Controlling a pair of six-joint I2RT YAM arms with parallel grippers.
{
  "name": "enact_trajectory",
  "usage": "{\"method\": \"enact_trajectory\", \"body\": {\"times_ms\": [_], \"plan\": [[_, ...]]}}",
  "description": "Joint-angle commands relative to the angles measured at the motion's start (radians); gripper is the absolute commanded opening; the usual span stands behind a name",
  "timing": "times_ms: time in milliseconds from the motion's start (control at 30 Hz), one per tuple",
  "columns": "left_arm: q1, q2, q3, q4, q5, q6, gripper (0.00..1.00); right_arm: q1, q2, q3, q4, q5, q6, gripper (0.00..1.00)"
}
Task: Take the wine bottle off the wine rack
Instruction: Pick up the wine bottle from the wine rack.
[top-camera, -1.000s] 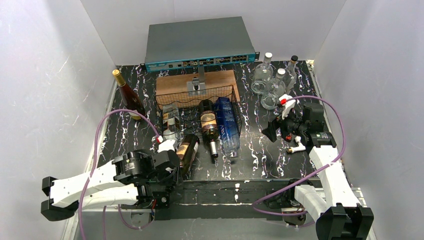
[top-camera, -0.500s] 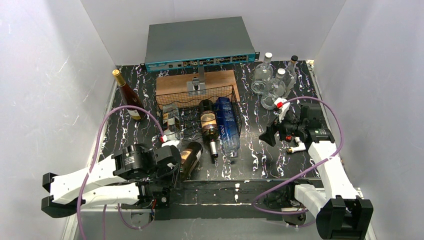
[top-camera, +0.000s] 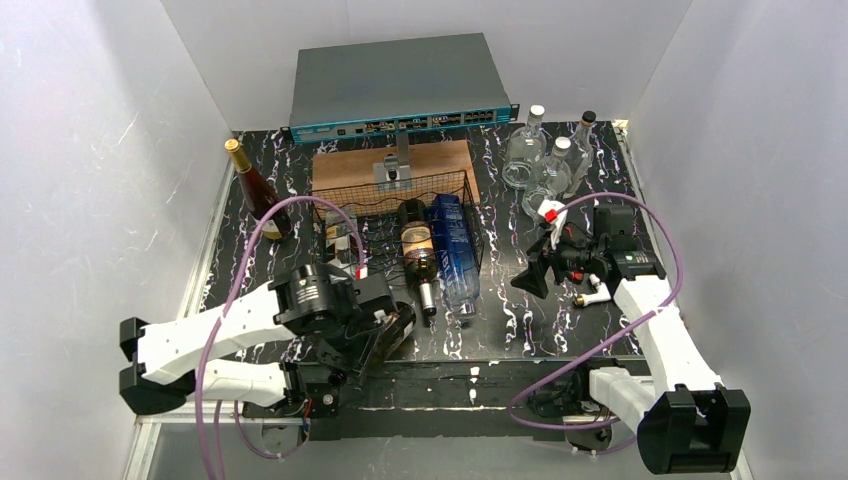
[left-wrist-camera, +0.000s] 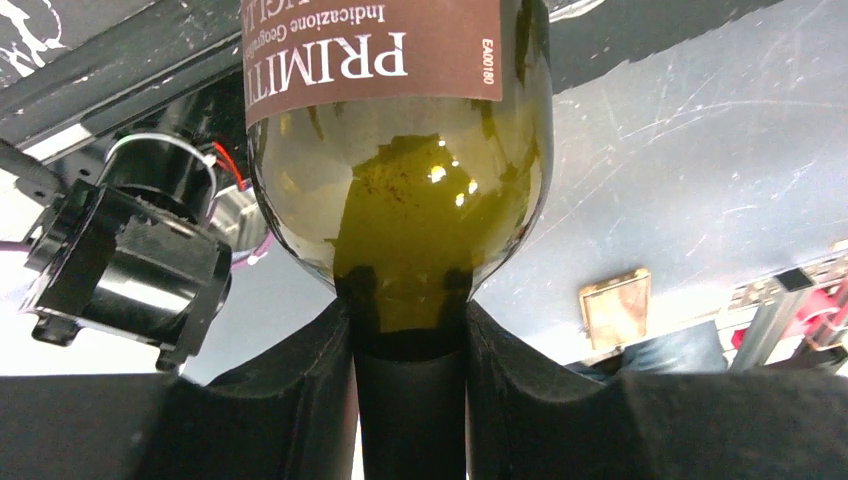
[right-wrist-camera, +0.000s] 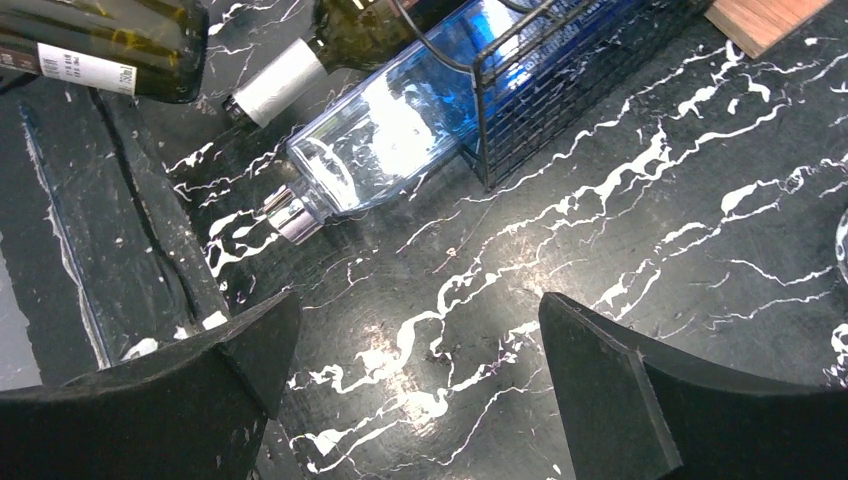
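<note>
Green wine bottle (left-wrist-camera: 400, 200), one, clamped in left end effector (left-wrist-camera: 410, 335); right end effector (right-wrist-camera: 418, 320) agape, empty.

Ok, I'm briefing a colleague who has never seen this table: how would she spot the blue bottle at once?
Find the black wire wine rack mid-table, in front of the wooden board. The blue bottle lies in its rightmost cradle, neck poking out toward the near edge. It is the only clear blue one; the dark wine bottle beside it is nearly black.

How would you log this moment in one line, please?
left jaws: shut on bottle neck | bottle: clear of rack, near front edge | right jaws: open, empty, above table
</note>
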Motion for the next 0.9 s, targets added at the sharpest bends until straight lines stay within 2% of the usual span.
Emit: {"method": "enact_trajectory", "body": {"times_ms": [0,500,867], "plan": [[-0.003,0.057,0.103,-0.100,0.010,0.109,0.00,0.027,-0.002,0.038,-0.028,-0.046,-0.059,0.98],[-0.003,0.261,0.238,-0.233,0.011,0.263,0.00,0.096,-0.001,0.028,-0.033,-0.051,-0.074,0.98],[-0.003,0.278,0.246,-0.266,0.088,0.312,0.00,0.122,-0.005,0.025,-0.063,-0.074,-0.113,0.98]]}}
